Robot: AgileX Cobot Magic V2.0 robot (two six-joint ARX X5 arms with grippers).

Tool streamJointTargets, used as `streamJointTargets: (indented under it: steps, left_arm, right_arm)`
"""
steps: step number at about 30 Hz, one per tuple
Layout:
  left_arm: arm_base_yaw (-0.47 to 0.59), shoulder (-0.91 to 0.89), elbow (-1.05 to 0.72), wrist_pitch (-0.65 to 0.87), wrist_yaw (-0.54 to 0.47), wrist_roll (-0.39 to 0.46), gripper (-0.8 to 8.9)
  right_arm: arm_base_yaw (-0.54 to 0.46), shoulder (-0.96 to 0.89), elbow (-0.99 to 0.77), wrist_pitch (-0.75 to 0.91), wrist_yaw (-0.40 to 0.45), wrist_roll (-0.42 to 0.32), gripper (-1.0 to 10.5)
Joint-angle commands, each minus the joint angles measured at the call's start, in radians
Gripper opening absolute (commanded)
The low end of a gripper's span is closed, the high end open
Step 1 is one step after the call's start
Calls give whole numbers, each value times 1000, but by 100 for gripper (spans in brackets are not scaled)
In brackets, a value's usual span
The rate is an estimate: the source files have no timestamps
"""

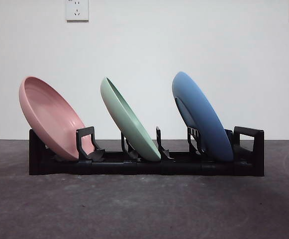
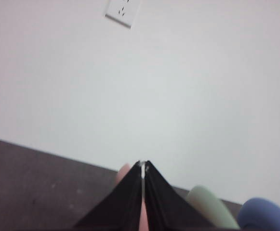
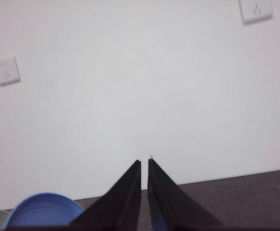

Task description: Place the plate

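A black dish rack (image 1: 246, 157) stands on the dark table and holds three tilted plates: a pink plate (image 1: 52, 117) at the left, a green plate (image 1: 129, 122) in the middle, a blue plate (image 1: 201, 117) at the right. No arm shows in the front view. My left gripper (image 2: 143, 163) is shut and empty, raised clear of the rack; the pink plate (image 2: 124, 172), green plate (image 2: 209, 207) and blue plate (image 2: 265, 214) show past it. My right gripper (image 3: 144, 161) is shut and empty, with the blue plate (image 3: 43, 209) off to its side.
A white wall with power sockets (image 1: 77, 10) stands behind the table. The dark table surface (image 1: 144, 209) stretches in front of the rack.
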Motion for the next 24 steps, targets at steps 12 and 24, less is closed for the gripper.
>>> streamJointTargets:
  steps: [12,24]
  left_arm:
    - [0,156,498,-655,3,98,10]
    - [0,441,823,-1036,125,230,10]
  right_arm:
    - [0,122,422,-647,-151,32,16]
    - [0,428,849,-993,-316,13,16]
